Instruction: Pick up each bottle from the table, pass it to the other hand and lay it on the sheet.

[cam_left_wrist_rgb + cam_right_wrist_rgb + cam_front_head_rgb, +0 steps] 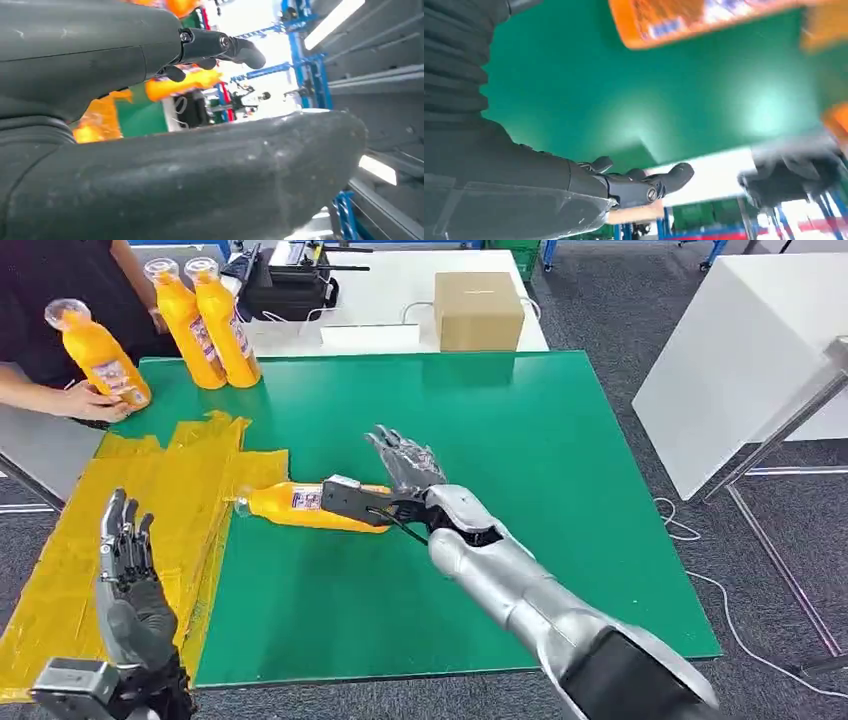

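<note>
While my right hand (405, 462) hovers over the middle of the green tabletop (560, 480) with its fingers spread and holding nothing, a bottle (300, 504) lies on its side just beside it, its cap end reaching the edge of the yellow sheet (90, 530) that covers the table's left side. From my head I judge this to be the pick-up step: the next move calls for lowering that hand and closing it round the bottle's body, then carrying it across to my left hand (128, 570), which waits upright over the sheet near the front edge, fingers apart and empty. Two more bottles (208, 320) stand at the far left corner, and a person's hand (88, 402) steadies a third bottle (98, 355) there; a cardboard box (478, 308) sits beyond the far edge. Nothing blocks the reach. At my left wrist, the thumb (200, 185) and dark fingers (220, 45) stand apart. At my right wrist, the fingers (644, 182) are open above the green, with the bottle (704, 17) blurred near by, untouched.
</note>
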Robot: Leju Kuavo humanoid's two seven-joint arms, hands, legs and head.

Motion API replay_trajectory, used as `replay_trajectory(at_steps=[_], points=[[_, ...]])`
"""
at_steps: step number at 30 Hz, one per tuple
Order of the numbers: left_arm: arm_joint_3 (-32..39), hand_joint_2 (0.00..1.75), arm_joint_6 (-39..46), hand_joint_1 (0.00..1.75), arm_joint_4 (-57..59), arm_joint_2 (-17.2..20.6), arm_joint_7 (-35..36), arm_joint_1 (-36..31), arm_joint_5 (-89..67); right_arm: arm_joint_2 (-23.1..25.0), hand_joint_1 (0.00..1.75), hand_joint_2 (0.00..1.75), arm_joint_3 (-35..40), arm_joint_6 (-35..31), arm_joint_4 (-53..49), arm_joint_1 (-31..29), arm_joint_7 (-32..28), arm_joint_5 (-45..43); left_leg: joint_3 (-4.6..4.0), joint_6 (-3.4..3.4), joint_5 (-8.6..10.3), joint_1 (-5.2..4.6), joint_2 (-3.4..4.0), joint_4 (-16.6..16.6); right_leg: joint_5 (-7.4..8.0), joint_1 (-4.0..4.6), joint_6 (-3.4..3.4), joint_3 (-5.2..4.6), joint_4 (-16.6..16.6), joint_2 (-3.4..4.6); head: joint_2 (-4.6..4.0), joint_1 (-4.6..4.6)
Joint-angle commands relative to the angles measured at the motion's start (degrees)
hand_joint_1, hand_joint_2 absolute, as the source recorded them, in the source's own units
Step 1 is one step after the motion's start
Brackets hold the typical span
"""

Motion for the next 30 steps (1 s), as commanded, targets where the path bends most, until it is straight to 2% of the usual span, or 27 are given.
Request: replay_trajectory(at_steps=[1, 4, 6, 9, 11, 14, 19, 26, 27, 30], points=[[5.34, 0.00, 0.42, 0.00, -4.68, -3.87, -1.53, 6.71, -1.15, -13.16, 0.00, 1.75, -5.70, -2.58, -38.99, 14.56, -1.39, 0.39, 0.04, -0.03, -0.06, 0.05, -0.12, -0.03, -0.08, 0.05, 0.00, 0.10, -0.09, -0.18, 0.00, 0.00], [6.32, 0.00, -0.19, 0.00, -5.13, -4.74, -1.90, 7.48, -1.46, -14.26, 0.00, 1.75, -6.07, -1.76, -40.73, 15.72, -1.33, 1.18, 0.07, -0.04, -0.15, 0.02, -0.14, 0.00, -0.16, 0.03, 0.00, 0.13, -0.08, -0.23, 0.00, 0.00], [6.43, 0.00, -1.01, 0.00, -4.66, -4.91, -2.08, 7.33, -1.06, -14.20, 0.00, 1.75, -5.74, -0.18, -38.36, 14.95, -1.78, 0.52, 0.06, -0.06, -0.16, 0.02, -0.05, 0.00, -0.13, 0.03, -0.02, 0.10, -0.07, -0.15, 0.00, 0.02], [5.96, 0.00, -1.09, 0.00, -3.54, -4.58, -2.20, 5.51, -0.72, -12.70, 0.00, 1.75, -2.92, 4.89, -30.99, 10.25, -0.72, -1.22, 0.03, -0.08, -0.11, 0.01, 0.08, -0.02, -0.05, 0.02, -0.04, 0.01, -0.07, -0.03, 0.00, -0.02], [4.87, 0.00, -1.00, 0.00, -2.57, -3.47, -1.59, 3.53, -0.03, -10.70, 0.00, 1.75, 0.74, 9.01, -23.88, 5.04, 1.05, -2.31, 0.01, -0.09, -0.08, -0.02, 0.18, -0.02, 0.00, -0.01, -0.06, -0.07, -0.03, 0.07, 0.00, 0.00], [4.61, 0.00, -0.50, 0.00, -2.19, -3.19, -1.40, 2.95, 0.89, -9.10, 0.00, 1.75, 1.85, 8.92, -19.48, 2.76, 0.53, -3.80, 0.05, -0.12, -0.04, -0.03, 0.36, -0.03, 0.06, -0.03, -0.10, -0.10, 0.05, 0.22, 0.00, 0.00], [4.36, 0.00, -0.45, 0.00, -1.67, -2.79, -1.61, 2.47, 2.30, -7.91, 0.00, 1.75, 3.92, 9.28, -12.80, -1.45, 2.06, -3.93, -0.03, -0.18, 0.14, 0.02, 0.19, -0.05, 0.16, -0.01, -0.20, -0.14, 0.03, 0.11, 0.00, 0.00], [4.36, 0.00, -0.45, 0.00, -1.67, -2.80, -1.61, 2.51, 2.30, -7.93, 0.00, 1.75, 3.96, 9.28, -12.78, -1.35, 2.06, -3.92, 0.07, -0.19, 0.13, 0.04, 0.13, -0.09, 0.11, 0.02, -0.21, -0.01, -0.02, 0.03, 0.00, 0.00], [3.96, 0.00, -0.95, 0.00, -1.56, -2.59, -1.47, 2.36, 2.52, -7.41, 0.00, 1.75, 3.99, 9.74, -11.58, -1.85, 3.49, -3.73, 0.00, -0.18, 0.15, 0.02, 0.11, -0.07, 0.12, 0.01, -0.20, -0.07, 0.01, 0.03, 0.00, 0.02], [2.72, 0.00, -1.96, 0.00, 0.37, -2.16, -1.03, -0.01, 2.97, -2.77, 0.00, 1.75, 4.42, 10.38, -0.20, -6.86, 3.89, -2.87, 0.00, -0.20, 0.15, 0.00, 0.18, -0.06, 0.13, -0.01, -0.21, -0.11, 0.04, 0.09, 0.00, 0.00]])
